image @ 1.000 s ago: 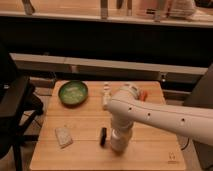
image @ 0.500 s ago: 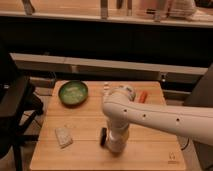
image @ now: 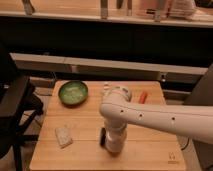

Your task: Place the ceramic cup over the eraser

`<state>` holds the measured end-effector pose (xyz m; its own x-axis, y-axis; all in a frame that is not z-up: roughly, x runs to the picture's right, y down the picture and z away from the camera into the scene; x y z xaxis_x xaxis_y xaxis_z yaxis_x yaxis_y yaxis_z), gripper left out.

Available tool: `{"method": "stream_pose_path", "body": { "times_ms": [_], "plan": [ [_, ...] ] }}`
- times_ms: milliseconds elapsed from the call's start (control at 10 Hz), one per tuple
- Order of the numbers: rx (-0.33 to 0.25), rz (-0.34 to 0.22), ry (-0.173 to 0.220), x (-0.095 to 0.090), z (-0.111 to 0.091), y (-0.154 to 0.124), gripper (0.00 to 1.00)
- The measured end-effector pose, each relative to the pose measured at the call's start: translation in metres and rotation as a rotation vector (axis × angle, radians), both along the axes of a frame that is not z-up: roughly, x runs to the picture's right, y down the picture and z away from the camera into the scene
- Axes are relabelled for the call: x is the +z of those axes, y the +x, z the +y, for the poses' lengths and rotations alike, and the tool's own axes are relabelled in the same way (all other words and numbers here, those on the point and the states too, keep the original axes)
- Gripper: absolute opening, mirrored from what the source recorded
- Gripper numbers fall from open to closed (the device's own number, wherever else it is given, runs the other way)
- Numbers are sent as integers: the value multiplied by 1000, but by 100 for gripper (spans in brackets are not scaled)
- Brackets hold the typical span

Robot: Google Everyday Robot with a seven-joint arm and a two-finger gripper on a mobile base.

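Observation:
The white ceramic cup (image: 114, 144) is low over the wooden table (image: 150, 150), near the front middle. The small black eraser (image: 102, 137) shows right by the cup's left side, partly hidden by it. My gripper (image: 114, 133) comes straight down onto the cup from above, at the end of the white arm (image: 150, 117) that reaches in from the right. The arm's wrist hides the gripper's tips and the top of the cup. I cannot tell whether the cup touches the table.
A green bowl (image: 73, 92) sits at the table's back left. A pale speckled block (image: 63, 136) lies front left. A small white bottle-shaped figure (image: 106, 88) and an orange-red object (image: 143, 96) are at the back. A dark chair (image: 15, 107) stands left of the table.
The arm and the cup have shifted slightly to the left, toward the eraser. The eraser and the other objects have not moved.

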<state>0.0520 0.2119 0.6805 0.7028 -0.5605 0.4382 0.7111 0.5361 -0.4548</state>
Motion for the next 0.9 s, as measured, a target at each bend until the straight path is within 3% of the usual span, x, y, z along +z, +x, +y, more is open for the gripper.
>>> {"method": "stream_pose_path", "body": {
  "times_ms": [100, 300, 600, 900],
  "plan": [
    [4, 3, -2, 0, 0, 1, 0],
    [102, -3, -33, -5, -6, 17, 0],
    [221, 15, -46, -12, -22, 59, 0],
    [275, 12, -10, -28, -49, 72, 0]
  ]
}}
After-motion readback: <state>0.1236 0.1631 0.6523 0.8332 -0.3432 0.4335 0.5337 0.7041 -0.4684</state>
